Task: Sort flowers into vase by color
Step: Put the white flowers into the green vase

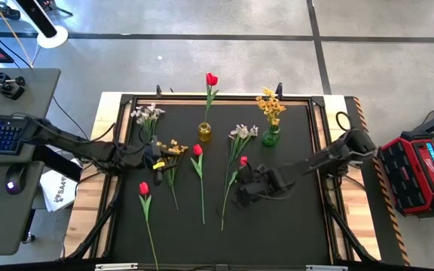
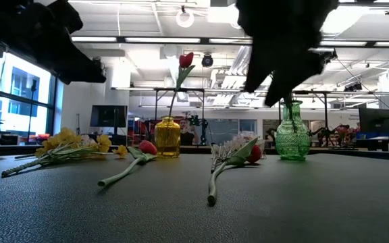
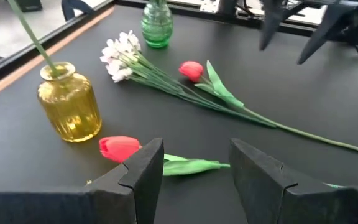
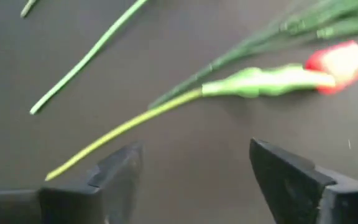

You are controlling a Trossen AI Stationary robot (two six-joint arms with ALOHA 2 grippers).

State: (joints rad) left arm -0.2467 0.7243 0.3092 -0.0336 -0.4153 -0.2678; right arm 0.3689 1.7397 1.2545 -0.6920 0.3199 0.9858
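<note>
On the table's [image 1: 292, 226] left part, a white spray [image 1: 148, 114] stands near the far edge; whether it sits in a vase I cannot tell. Nearer the front, a red tulip [image 1: 144, 189] lies flat with its stem running toward the front edge. The left gripper [image 1: 155, 156] hangs just beside a yellow spray [image 1: 173, 147] that lies on the mat, fingers [image 3: 143, 167] spread and grasping nothing. In its wrist view a second tulip [image 3: 119, 148] lies just beyond those fingers.

Toward the middle, an amber vase [image 1: 205, 132] holds one upright tulip [image 1: 212, 79], its stem rising from the neck. The second tulip lies just beside this vase, stem pointing to the front edge.

Right of the middle, a loose white spray [image 1: 242, 132] and a third tulip [image 1: 243, 161] lie together, their stems close side by side and slanting toward the front edge. The right gripper [image 1: 246, 190] hovers over the lower part of those stems, fingers [image 4: 120, 171] parted and released; the tulip lies on the mat beyond them, untouched.

A green vase [image 1: 271, 135] stands near the far edge, right of the amber one, holding a yellow bunch [image 1: 270, 104].
</note>
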